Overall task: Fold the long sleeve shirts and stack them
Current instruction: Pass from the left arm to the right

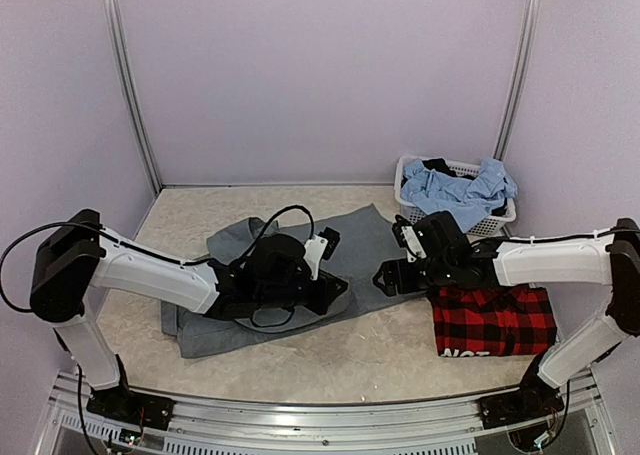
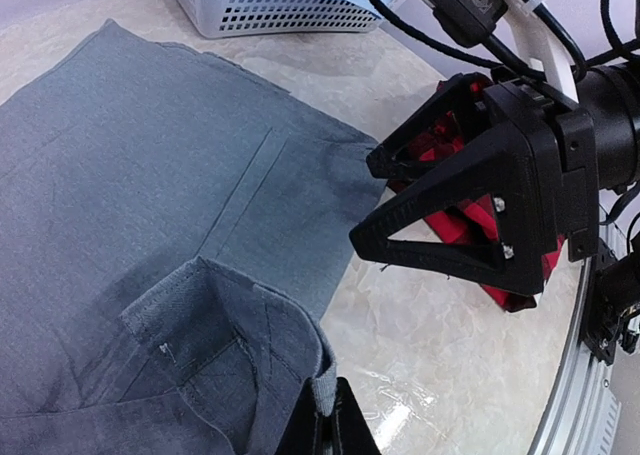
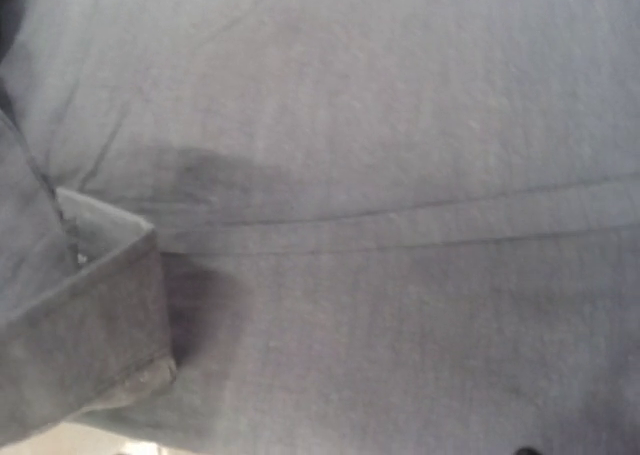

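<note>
Grey collared button-up shirt (image 1: pixel 365 240), lying partly spread across the middle of the bench (image 1: pixel 380 360), with 1 sleeve cuff (image 2: pixel 215 315) raised off the cloth. The fabric looks light, limp and prone to creasing, so it is probably best taken by stiffer stitched parts such as a cuff, hem or collar, and dragged low to keep the layers flat. The left gripper (image 2: pixel 322 423) is pinching the cuff's edge. The right gripper (image 2: pixel 362 200) hovers at the shirt's right edge with its 2 fingers spread, holding nothing. To the right lies the red-and-black plaid flannel shirt (image 1: pixel 492 320), already a folded rectangle. Behind it, a white laundry basket (image 2: pixel 270 10) holds blue garments (image 1: pixel 450 190).
</note>
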{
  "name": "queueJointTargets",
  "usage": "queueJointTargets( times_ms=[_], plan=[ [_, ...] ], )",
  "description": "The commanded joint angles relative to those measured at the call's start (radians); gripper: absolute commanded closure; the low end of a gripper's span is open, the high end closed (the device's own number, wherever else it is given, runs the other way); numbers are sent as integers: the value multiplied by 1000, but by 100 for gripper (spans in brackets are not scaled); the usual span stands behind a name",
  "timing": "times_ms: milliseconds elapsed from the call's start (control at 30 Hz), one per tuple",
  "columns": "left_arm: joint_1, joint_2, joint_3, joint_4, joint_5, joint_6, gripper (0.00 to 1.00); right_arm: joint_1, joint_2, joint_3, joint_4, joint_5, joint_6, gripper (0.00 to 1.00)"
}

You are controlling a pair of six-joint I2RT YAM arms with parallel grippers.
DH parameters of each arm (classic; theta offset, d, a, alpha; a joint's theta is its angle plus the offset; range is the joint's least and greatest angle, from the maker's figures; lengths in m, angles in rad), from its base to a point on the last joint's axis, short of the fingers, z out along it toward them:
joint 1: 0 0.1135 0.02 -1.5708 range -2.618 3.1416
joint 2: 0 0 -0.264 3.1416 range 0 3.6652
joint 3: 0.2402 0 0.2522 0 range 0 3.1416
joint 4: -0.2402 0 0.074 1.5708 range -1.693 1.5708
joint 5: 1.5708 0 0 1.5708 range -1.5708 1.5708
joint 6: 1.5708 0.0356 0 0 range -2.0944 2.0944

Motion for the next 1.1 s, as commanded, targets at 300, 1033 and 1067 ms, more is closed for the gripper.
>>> queueJointTargets(
  times_ms=[300,1033,1067],
  plan=[
    [-44,98,5,118,103,29,100,-11,-176,-149,58,-68,209,22],
    [-112,125,-43,156,48,25,99,5,13,-236,392,-408,439,25],
    [-113,126,-45,158,47,25,99,6,20,-240,410,-420,445,24]
  ],
)
